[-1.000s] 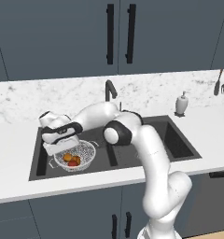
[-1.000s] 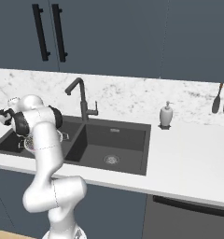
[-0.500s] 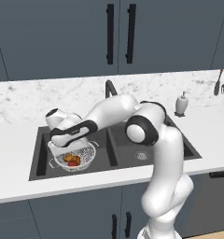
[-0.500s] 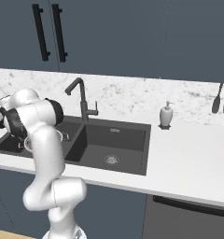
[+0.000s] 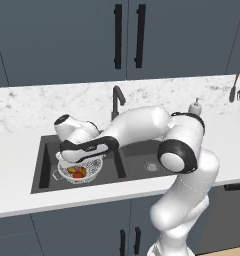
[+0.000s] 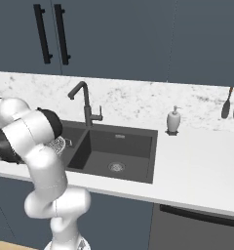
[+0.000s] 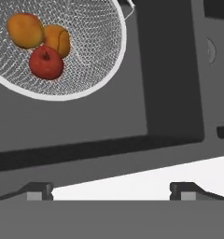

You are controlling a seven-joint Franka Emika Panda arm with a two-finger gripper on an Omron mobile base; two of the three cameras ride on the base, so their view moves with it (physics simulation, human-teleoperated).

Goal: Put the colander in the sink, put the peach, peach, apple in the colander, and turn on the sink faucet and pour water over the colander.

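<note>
The silver mesh colander (image 5: 93, 171) sits in the left basin of the dark sink (image 5: 142, 155). It holds two orange peaches (image 7: 25, 30) (image 7: 59, 40) and the red apple (image 7: 46, 62), all touching. My gripper (image 7: 111, 191) hangs open above the basin's front part, beside the colander, with nothing between its fingertips (image 7: 39, 189). My white arm reaches across the left basin and covers part of the colander. The dark faucet (image 5: 117, 98) stands behind the divider, and its lever (image 6: 98, 113) shows from the right. The water stream is out of view.
A white soap dispenser (image 6: 173, 120) stands on the marble counter (image 6: 197, 161) right of the sink. Dark utensils (image 6: 231, 102) hang on the back wall at far right. The right basin (image 6: 116, 151) has a round steel drain (image 6: 116, 167). Dark cabinets hang above.
My arm's elbow has swung to the right and forward past the sink divider. The hand has stayed over the left basin, near the colander. The fruits and colander have not moved.
</note>
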